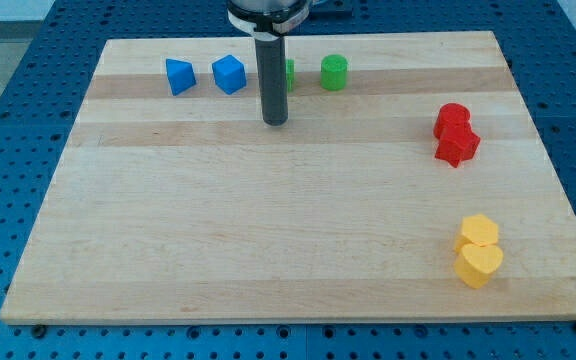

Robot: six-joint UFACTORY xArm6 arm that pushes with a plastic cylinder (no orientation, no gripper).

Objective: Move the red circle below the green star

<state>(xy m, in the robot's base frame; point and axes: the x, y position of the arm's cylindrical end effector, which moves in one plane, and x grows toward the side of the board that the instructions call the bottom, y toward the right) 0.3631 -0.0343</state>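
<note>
Your red circle (452, 116) sits far off toward the view's right and slightly below my tip (275, 123), touching the red star (458, 146) just under it. The green star (288, 72) is half hidden right behind the rod, just above my tip, with a green cylinder (334, 72) beside it. There is no pincer here, only the rod, so you must sweep leftward across the table (268, 250).

Pale matt wooden board (268, 230); matt dark rod (274, 80)
</note>
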